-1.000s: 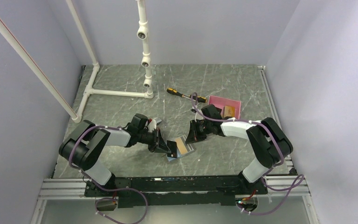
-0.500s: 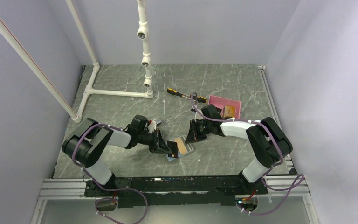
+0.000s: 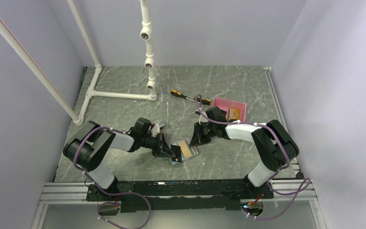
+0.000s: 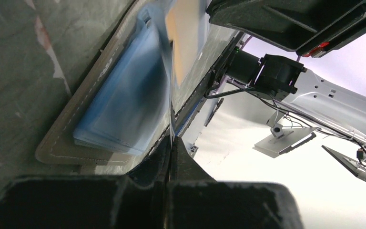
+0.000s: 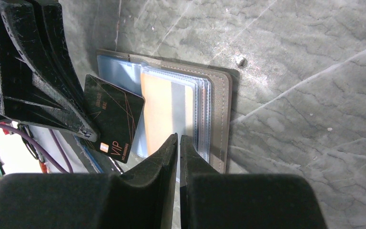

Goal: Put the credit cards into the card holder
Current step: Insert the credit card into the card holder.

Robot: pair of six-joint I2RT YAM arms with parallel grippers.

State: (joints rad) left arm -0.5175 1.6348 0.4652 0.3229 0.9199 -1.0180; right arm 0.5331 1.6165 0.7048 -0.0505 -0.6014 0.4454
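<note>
When viewed from overhead: card holder (image 3: pixel 194 151) open flat on table (image 3: pixel 219 81) near front edge, between both arms. Left pincer (image 3: pixel 173 152) against its left side, right pincer (image 3: pixel 198 140) at its far edge, the two close together. Well back on right, pink tray (image 3: pixel 224 102) with small tan box (image 3: pixel 234 113) lying in it; screwdriver (image 3: pixel 183 95) just beside tray; white pipe frame (image 3: pixel 119 95) at back left.

From right wrist: right pincer closed to narrow slit, tips over near edge of clear sleeves (image 5: pixel 202 109); cannot tell if pinching a sleeve leaf. Orange card (image 5: pixel 159 109) seated in one sleeve. Black card (image 5: pixel 114 117) held by left pincer, tilted, one corner overlapping blue inner face, not yet inside any pocket.

From left wrist: fingers (image 4: pixel 183 160) pressed tight on black card, seen edge-on as thin line running toward blue sleeves, with right pincer looming just beyond.

Likely troubles, judged from this: jamming or buckling against a sleeve lip, if pushed while tilted and off line with pocket mouth. Sliding whole holder across smooth table instead of entering, if not pinned down. Twisting out of grip, given hold on one long side only. Knocking pincers together, given such closeness.
</note>
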